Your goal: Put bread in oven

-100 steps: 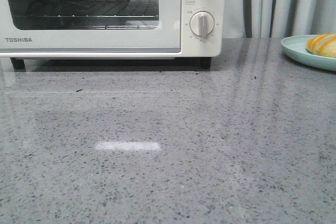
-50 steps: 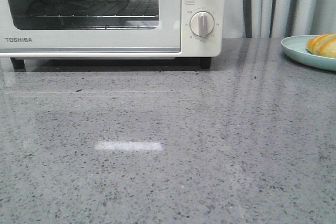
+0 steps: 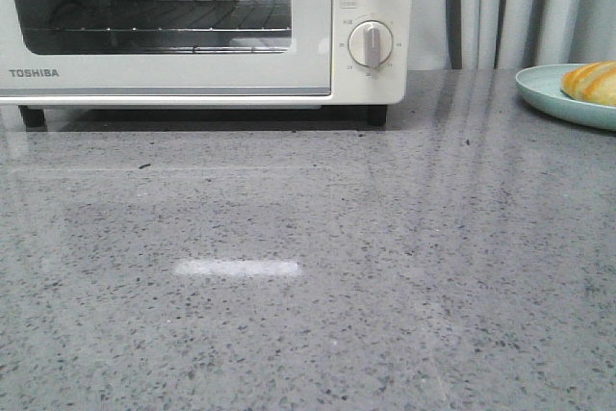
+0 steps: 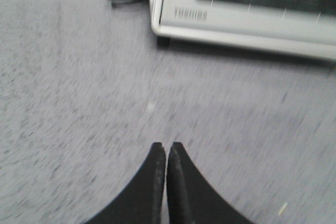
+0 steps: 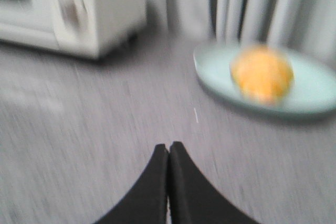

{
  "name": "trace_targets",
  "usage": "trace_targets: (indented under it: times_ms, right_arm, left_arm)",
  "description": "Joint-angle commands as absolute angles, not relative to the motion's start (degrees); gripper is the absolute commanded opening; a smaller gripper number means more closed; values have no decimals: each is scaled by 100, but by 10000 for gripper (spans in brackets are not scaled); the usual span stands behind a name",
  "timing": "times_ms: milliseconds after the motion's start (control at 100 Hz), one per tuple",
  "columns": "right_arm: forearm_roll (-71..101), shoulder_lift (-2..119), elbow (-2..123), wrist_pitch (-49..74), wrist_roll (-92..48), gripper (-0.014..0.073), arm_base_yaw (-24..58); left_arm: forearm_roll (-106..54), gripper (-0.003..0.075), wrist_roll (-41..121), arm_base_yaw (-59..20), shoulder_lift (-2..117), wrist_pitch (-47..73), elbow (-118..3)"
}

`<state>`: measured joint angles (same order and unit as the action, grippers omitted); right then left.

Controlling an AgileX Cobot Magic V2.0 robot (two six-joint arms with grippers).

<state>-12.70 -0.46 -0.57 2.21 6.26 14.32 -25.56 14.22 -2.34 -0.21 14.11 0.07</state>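
Bread (image 3: 591, 82) lies on pale green plate (image 3: 553, 98), well apart from oven (image 3: 192, 26), door closed. Left gripper (image 4: 167, 153) and right gripper (image 5: 168, 152) fingertips pressed together, empty.

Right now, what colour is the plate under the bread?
Pale mint green plate, clearest in the front view; bread on it.

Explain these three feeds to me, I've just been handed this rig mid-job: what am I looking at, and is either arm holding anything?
It is a two-armed table robot. The wide picture looks forward over the grey table: the oven stands at the back left, door closed, and the bread lies on a pale plate at the far right. The other two pictures come from cameras on the wrists. The left gripper faces the oven; the right gripper faces the bread. Both are shut and hold nothing.
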Motion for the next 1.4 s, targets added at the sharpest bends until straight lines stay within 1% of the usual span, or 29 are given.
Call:
trace_targets:
  times_ms: [0, 50, 130, 200, 360, 420, 500, 560, 690, 780, 880, 1020, 1240, 1390]
  right_arm:
    - [-922, -169, -127, -1359, 694, -70, 1408]
    - [-658, -169, -127, -1882, 707, -70, 1408]
    - [-301, -169, -127, -2082, 707, -70, 1408]
    - [70, -169, -127, -1801, 707, -70, 1408]
    - [1916, -169, -115, -1140, 707, -69, 1408]
    - [2339, -169, -33, -1044, 707, -69, 1408]
    - [2315, -169, 228, -683, 707, -69, 1408]
    - [2032, -138, 472, -214, 695, -69, 1408]
    - [1112, 136, 1121, 1194, 688, -69, 1408]
    - [912, 493, 1475, 1677, 682, -69, 1408]
    - [912, 869, 1785, 1733, 682, -70, 1408]
    - [912, 1270, 2149, 1738, 580, -70, 1408]
    - [887, 1440, 2239, 1738, 381, -69, 1408]
    - [654, 1488, 2228, 1738, 381, -69, 1408]
  left_arm:
    - [-4213, -21, 1365, -223, -189, 403, 134]
    - [-5002, -21, 1365, -223, -189, 251, 134]
    - [-5974, -21, 1365, -223, -189, 169, 134]
    - [-6518, -21, 1365, -223, -189, 195, 134]
    - [-7605, -21, 1365, -223, -189, 265, 119]
    - [-7567, -21, 1391, -223, -189, 404, 40]
    - [-7336, -22, 1794, -223, -189, 850, -178]
    - [-7111, -22, 2349, -223, -135, 1299, -447]
    - [-6557, -22, 3477, -223, 281, 1965, -1139]
    - [-6326, -22, 4120, -223, 814, 2279, -1643]
    - [-6316, -22, 5008, -223, 1502, 2642, -2185]
    - [-6316, -21, 5631, -223, 2508, 3095, -2965]
    - [-6316, -21, 6159, -775, 3621, 2474, -3928]
    - [-6316, -21, 6382, -1121, 4566, 2368, -4601]
